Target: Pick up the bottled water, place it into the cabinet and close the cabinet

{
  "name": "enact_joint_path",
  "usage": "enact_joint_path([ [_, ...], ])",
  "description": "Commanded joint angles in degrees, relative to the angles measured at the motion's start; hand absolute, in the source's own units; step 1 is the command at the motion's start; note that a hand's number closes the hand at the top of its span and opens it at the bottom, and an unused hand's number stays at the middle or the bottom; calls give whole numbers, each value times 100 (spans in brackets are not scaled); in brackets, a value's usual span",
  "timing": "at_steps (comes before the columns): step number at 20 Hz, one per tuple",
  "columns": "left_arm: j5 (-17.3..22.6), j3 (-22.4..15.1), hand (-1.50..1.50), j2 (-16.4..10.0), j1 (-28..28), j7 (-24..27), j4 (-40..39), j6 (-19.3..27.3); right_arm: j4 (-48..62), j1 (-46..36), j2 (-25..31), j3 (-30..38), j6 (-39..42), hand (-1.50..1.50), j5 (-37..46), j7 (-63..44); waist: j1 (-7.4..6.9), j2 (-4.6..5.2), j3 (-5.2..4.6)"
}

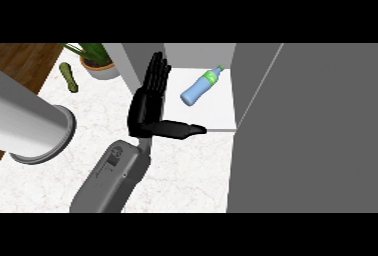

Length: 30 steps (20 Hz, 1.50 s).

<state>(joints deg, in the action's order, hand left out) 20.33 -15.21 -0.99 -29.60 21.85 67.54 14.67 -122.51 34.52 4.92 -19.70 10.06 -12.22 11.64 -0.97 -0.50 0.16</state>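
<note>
Item 1: the pale blue plastic water bottle with a green cap (200, 88) lies on its side on the white shelf (214, 114) of the grey cabinet (134, 55), whose door (310, 125) is open. It is judged light, fairly stiff, smooth and prone to roll; you would take it across the mid-body.

Item 2: your black left hand (146, 107) is spread flat and holds nothing. It is just left of the bottle, not touching it.

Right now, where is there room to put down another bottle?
Bare shelf in front of the bottle, right of the robot hand. Bare counter between the forearm and the door. Crowded at left: cylinder, plant.
</note>
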Motion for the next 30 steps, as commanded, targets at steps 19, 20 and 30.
enact_joint_path([
  [19,-61,-1085,-150,-1251,4683,-674,5523,33,-609,74,1070,-1069,568,150,1171,-489,0,8,-20],
  [20,-19,-965,-150,-1228,4618,-650,5558,27,-727,-43,1141,-1129,667,150,1134,-610,19,20,-20],
  [30,857,-1,-150,-1962,6208,-120,6468,-837,-990,-354,1002,-2204,603,150,1938,-963,-35,19,-27],
])
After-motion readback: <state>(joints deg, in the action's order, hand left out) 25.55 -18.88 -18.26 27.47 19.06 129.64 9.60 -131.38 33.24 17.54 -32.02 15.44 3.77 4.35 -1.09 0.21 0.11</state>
